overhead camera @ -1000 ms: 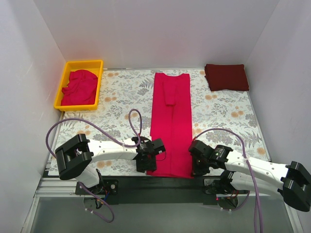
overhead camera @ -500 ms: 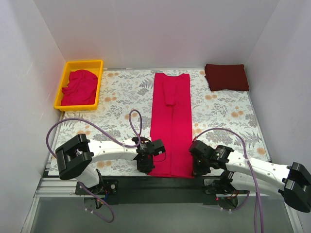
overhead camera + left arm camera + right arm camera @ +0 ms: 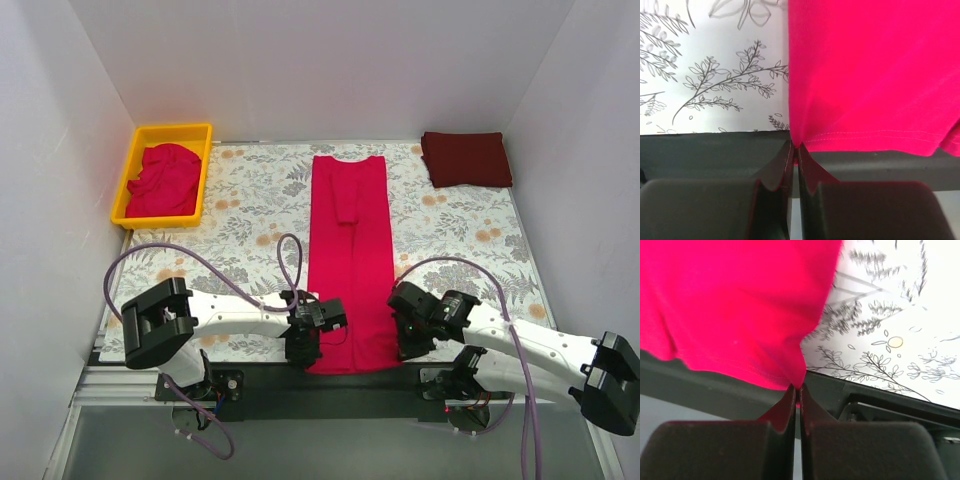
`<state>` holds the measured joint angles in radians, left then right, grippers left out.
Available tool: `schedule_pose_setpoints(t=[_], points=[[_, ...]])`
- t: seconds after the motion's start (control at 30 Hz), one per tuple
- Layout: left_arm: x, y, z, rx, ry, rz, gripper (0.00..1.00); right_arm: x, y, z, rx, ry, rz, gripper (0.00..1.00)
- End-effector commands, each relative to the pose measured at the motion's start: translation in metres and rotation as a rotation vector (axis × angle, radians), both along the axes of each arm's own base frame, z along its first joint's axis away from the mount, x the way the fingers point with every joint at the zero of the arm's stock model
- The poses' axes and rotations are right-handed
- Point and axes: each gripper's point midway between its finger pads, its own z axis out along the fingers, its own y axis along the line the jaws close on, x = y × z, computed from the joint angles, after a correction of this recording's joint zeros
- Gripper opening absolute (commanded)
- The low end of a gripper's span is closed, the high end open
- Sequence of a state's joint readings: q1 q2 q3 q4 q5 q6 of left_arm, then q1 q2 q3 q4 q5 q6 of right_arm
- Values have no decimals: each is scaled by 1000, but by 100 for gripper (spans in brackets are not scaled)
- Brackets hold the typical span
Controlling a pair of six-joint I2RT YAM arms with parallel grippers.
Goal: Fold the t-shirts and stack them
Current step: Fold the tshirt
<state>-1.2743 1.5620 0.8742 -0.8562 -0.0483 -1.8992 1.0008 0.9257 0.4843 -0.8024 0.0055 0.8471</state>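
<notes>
Here, in the left wrist view, the left gripper (image 3: 794, 149) is closed, its two dark fingers pressed together on the near left corner of the pink shirt (image 3: 870, 75). The hem, with its line of stitching, runs to the right from the pinch and hangs past the flowered mat (image 3: 715, 70) over the dark table edge (image 3: 705, 152). The shirt's left side runs straight up the frame from the fingertips.

In the right wrist view, the right gripper (image 3: 797, 388) is likewise closed, clamping the near right corner of the same shirt. The cloth puckers into a point where it enters the jaws and spreads up and to the left. The mat lies to the right of the cloth, and the table edge crosses below it.

In the top view, the pink shirt lies as a long narrow strip down the middle of the mat, its near hem reaching over the table edge between the two grippers. A narrower flap of cloth lies folded on its far part. Both arms lie low along the near edge, one at each hem corner. The yellow tray (image 3: 172, 130) stands at the far left corner and holds a crumpled shirt (image 3: 165, 180) of the same pink. The maroon shirt (image 3: 466, 158), folded to a rectangle, rests at the far right corner, well apart from the strip.
</notes>
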Motion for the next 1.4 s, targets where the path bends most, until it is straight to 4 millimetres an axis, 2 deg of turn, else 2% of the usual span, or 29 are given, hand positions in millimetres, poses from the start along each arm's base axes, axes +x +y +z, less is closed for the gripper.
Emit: schedule_pose_setpoints(t=[0.0,0.03,0.07,0.13,0.23,0.27,0.33,0.37,0.4,0.43,0.47,0.57,0.63,0.7,0.73,0.87,1.0,1.2,1.37], points=[[22,-7,22,-34,-35,27,0,30,4,26,-16,-91,13,1],[33,-12,30,-55,-58,34,0,43,3,35,-30,-134,29,1],[51,-12,37,-71,-81,71,0,51,1,35,-52,-145,33,1],[79,-16,51,-107,-134,70,0,83,-5,48,-73,-221,19,1],[125,-14,59,-130,-196,98,0,124,-21,60,-155,-296,-17,1],[140,-18,67,-151,-223,108,0,143,-17,70,-162,-339,0,1],[171,-14,66,-132,-266,124,0,169,-22,81,-183,-394,-15,1],[190,-15,73,-139,-299,147,0,179,-22,81,-201,-405,6,1],[199,-15,74,-129,-319,146,0,197,-18,93,-180,-453,-16,1],[209,-14,75,-119,-344,151,0,206,-16,96,-178,-469,-14,1],[227,-13,77,-100,-379,157,0,224,-15,102,-183,-508,-16,1],[254,-9,77,-68,-425,167,0,248,-11,102,-192,-528,-7,1],[271,-16,85,-96,-475,167,0,266,-6,108,-164,-568,-7,1],[290,-16,90,-103,-518,180,0,276,-5,102,-160,-558,-2,1],[295,-15,91,-101,-532,183,0,285,-3,106,-148,-578,-7,1],[324,-6,92,-92,-585,202,0,305,-4,100,-139,-584,-9,1],[340,-1,92,-89,-610,211,0,321,-4,100,-110,-599,-19,1],[357,-3,86,-115,-638,215,0,341,-8,98,-99,-618,-23,1],[363,-7,68,-105,-616,204,0,348,-12,84,-96,-591,-30,1]])
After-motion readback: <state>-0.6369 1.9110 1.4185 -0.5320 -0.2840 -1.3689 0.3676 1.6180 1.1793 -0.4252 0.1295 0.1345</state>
